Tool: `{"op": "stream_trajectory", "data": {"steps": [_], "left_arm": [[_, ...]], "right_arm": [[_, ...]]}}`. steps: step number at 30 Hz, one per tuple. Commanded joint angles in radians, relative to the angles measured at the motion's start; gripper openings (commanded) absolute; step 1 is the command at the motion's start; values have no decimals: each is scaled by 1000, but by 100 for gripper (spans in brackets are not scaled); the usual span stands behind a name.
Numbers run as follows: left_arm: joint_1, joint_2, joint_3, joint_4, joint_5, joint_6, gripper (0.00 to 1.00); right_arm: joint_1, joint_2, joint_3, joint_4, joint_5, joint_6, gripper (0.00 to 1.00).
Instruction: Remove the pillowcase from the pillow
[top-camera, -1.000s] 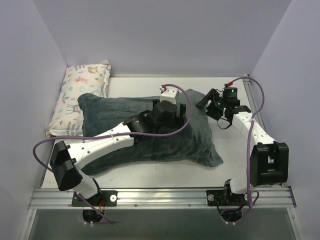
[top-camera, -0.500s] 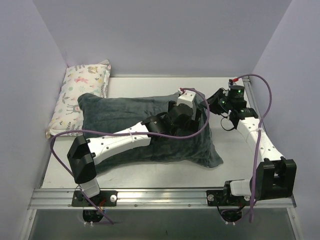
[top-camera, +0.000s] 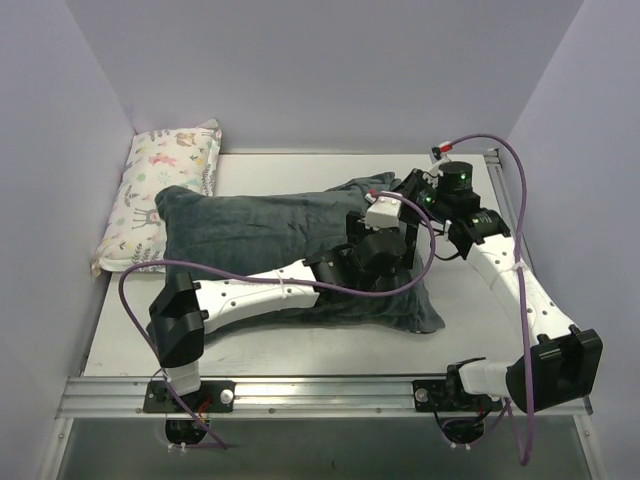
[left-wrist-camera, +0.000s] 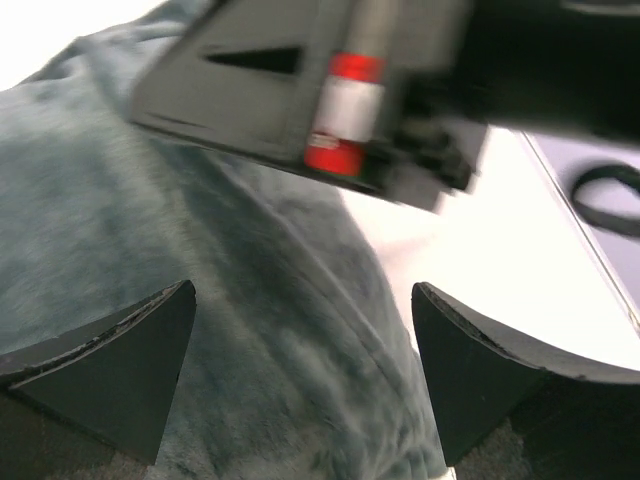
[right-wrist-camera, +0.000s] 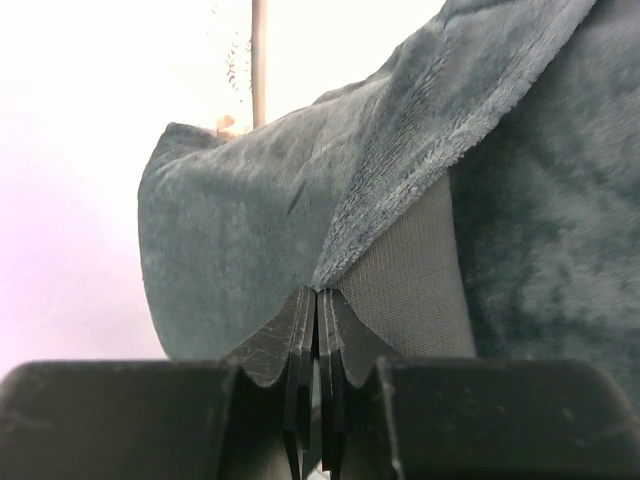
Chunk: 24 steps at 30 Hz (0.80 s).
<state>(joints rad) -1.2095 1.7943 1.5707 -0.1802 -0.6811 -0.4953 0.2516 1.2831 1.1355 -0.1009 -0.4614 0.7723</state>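
Plush grey-green pillowcase (top-camera: 250, 235) lies across the middle of the table (top-camera: 300, 352), the pillow hidden inside it. At its 3 o'clock end the left gripper (left-wrist-camera: 303, 300) hangs just over the pile, fingers apart, holding nothing. Just beyond, toward 2 o'clock, the right gripper (right-wrist-camera: 317, 295) is pinched tight on the raised hem, paler lining showing. With nothing pinning the pillow, a pull would likely drag the whole bundle. The thin pinch may also slip, or the close-set grippers collide.

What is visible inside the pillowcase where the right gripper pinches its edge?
Only the smooth grey inner lining of the pillowcase shows, just above the right gripper. The pillow is hidden under the plush fabric in every view.
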Motion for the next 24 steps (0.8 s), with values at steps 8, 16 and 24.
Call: {"op": "stream_trajectory", "data": {"steps": [8, 16, 24], "left_arm": [[2, 10, -66, 70, -311, -180, 96], [-1, -19, -186, 338, -258, -112, 97], [1, 8, -152, 259, -333, -176, 71]], "right_arm": [[26, -64, -6, 18, -74, 70, 0], [34, -99, -59, 47, -98, 104, 0], [43, -139, -83, 38, -88, 94, 0]]}}
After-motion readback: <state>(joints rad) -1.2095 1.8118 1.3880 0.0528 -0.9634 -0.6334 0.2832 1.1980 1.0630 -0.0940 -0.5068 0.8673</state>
